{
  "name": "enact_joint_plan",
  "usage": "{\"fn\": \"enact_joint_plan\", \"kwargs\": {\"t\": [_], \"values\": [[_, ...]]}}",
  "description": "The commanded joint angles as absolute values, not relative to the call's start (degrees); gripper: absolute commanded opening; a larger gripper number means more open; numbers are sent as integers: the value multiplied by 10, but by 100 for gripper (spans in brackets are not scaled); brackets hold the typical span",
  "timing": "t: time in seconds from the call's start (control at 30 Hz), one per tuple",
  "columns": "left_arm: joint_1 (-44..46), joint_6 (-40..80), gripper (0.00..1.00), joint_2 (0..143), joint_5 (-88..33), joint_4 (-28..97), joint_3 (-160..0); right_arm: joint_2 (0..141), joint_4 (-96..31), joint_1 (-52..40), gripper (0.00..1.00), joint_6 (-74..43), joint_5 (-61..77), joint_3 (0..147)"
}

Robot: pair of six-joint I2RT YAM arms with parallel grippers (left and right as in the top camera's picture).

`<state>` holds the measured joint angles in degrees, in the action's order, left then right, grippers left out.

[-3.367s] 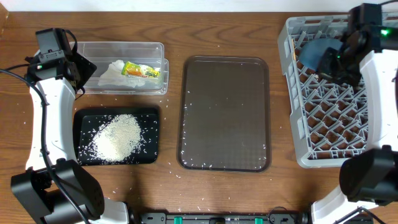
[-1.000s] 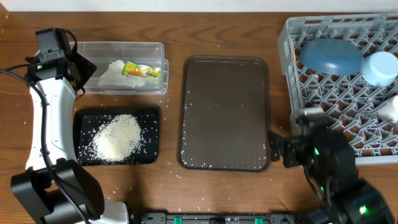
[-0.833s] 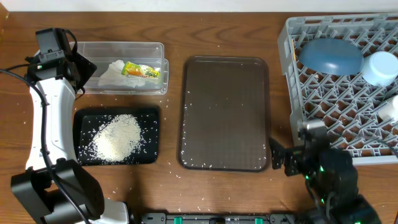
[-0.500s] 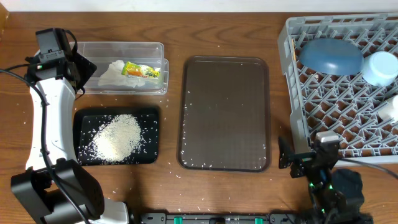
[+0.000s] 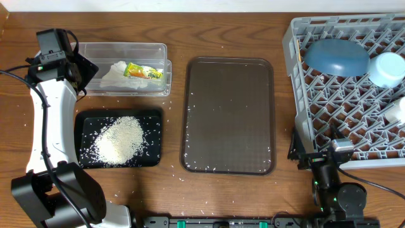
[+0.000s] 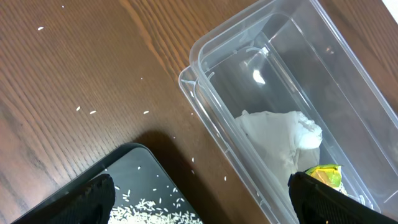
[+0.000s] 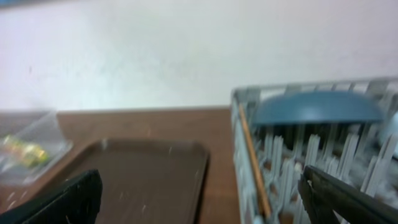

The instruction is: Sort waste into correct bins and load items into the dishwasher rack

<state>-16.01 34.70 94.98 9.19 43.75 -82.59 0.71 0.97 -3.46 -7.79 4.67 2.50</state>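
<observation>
Two bins lie left of the brown tray (image 5: 229, 114). The clear tub (image 5: 95, 57) is level with its far end and the black tray (image 5: 85, 117) with its near half. The tub holds the tissue (image 5: 117, 73) with the wrapper (image 5: 142, 71) against its right side. A heap of rice (image 5: 120, 139) sits in the middle of the black tray. Stray grains dot the brown tray's edges and the wood just off its near left corner.

The rack (image 5: 329, 120) stands right of the brown tray, close beside it. In the rack's far part the dish (image 5: 335, 56) lies dome up. The bowl (image 5: 387, 68) touches the dish on the side away from the brown tray. The cup (image 5: 397, 111) lies nearer, cut off by the frame edge. The chopsticks (image 7: 254, 167) run along the rack wall that faces the brown tray.

The left gripper (image 6: 200, 186) hovers farther left of the brown tray than the tub, over the tub's left end and the black tray's far corner. Its fingers (image 6: 93, 196) are spread wide with nothing between them.

The right gripper (image 7: 199, 183) sits low off the brown tray's near right corner, by the rack's near corner. Its fingers (image 7: 329, 193) are apart and empty.
</observation>
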Motion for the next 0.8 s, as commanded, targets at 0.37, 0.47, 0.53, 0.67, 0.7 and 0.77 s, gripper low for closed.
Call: {"fn": "enact_joint_plan", "kwargs": {"t": [0.37, 0.47, 0.53, 0.67, 0.7, 0.77], "values": [[-161, 346, 92, 941, 95, 441, -829, 3, -40, -13, 99, 34, 44, 3], [-161, 346, 92, 941, 95, 441, -829, 3, -39, -12, 99, 44, 44, 3], [-161, 346, 92, 941, 95, 441, -829, 3, -39, -12, 99, 44, 45, 3], [-161, 346, 92, 941, 95, 441, -829, 3, -39, -12, 99, 44, 45, 3], [-161, 346, 92, 941, 95, 441, -829, 3, -39, -12, 99, 44, 46, 3], [-161, 346, 92, 941, 95, 441, -829, 3, -39, -12, 99, 44, 45, 3]]}}
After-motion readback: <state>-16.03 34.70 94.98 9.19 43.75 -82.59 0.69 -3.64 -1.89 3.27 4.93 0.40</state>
